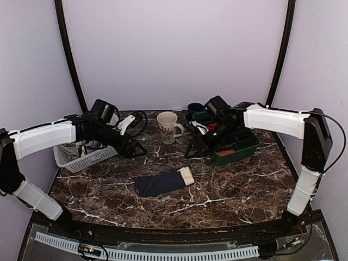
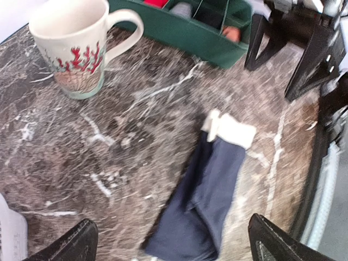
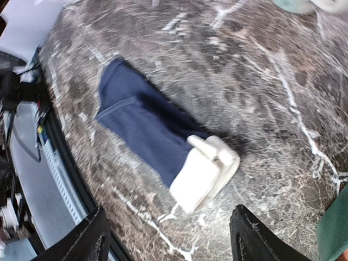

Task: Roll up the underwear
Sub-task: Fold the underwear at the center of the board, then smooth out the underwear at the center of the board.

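Observation:
The navy underwear [image 1: 161,183] lies folded into a long strip on the marble table, its cream waistband [image 1: 186,175] at the right end. It also shows in the left wrist view [image 2: 206,201] and the right wrist view [image 3: 147,125]. My left gripper [image 1: 138,150] is open and empty, held above the table behind the underwear's left part. My right gripper [image 1: 193,147] is open and empty, above the table behind the waistband. Both grippers are apart from the cloth.
A cream mug with a red coral print [image 1: 167,126] stands at the back centre between the grippers. A green bin [image 1: 239,149] with bundles sits at the back right. A white basket [image 1: 81,156] sits at the left.

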Motion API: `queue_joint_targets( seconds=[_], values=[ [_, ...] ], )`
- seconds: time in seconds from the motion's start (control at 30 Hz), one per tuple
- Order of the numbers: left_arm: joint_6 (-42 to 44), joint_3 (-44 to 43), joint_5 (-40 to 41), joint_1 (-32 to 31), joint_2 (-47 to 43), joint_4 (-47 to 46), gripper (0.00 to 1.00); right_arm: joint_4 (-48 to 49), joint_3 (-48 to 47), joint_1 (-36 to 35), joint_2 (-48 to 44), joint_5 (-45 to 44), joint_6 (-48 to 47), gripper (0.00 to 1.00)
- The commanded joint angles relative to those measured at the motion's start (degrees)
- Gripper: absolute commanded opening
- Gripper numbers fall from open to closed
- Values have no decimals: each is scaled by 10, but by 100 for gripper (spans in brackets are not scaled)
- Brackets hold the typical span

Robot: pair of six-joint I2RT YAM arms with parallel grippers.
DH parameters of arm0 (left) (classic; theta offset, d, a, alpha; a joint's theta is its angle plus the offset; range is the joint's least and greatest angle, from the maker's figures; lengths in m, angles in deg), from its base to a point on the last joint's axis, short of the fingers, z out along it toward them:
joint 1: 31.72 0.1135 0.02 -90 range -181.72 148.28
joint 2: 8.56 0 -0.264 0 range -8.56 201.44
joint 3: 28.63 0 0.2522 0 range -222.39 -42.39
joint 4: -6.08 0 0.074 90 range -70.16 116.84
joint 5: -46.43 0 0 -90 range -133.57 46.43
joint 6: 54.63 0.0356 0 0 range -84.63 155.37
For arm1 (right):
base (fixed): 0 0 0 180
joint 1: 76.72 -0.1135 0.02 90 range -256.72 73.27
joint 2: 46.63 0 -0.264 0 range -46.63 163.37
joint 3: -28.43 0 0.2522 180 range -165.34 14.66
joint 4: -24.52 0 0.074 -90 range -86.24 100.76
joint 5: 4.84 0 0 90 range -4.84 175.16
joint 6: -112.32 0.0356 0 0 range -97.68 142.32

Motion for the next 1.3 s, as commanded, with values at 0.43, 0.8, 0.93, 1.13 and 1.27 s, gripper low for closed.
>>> queue_joint_targets(
  seconds=[0.43,0.8,0.93,1.13,1.27],
  values=[
    [-274,106,-146,-128,113,-209,99,49,-28,-35,162,193,-29,49],
    [-209,82,-83,-101,212,-109,99,70,58,-36,167,173,-21,43],
    [-161,45,-41,-102,158,-42,99,116,68,-43,90,190,31,46],
    [-141,24,21,-104,86,29,99,82,-3,-17,61,114,29,47],
    [-142,35,56,-128,61,80,99,-9,-88,-10,125,40,-23,42]
  ],
)
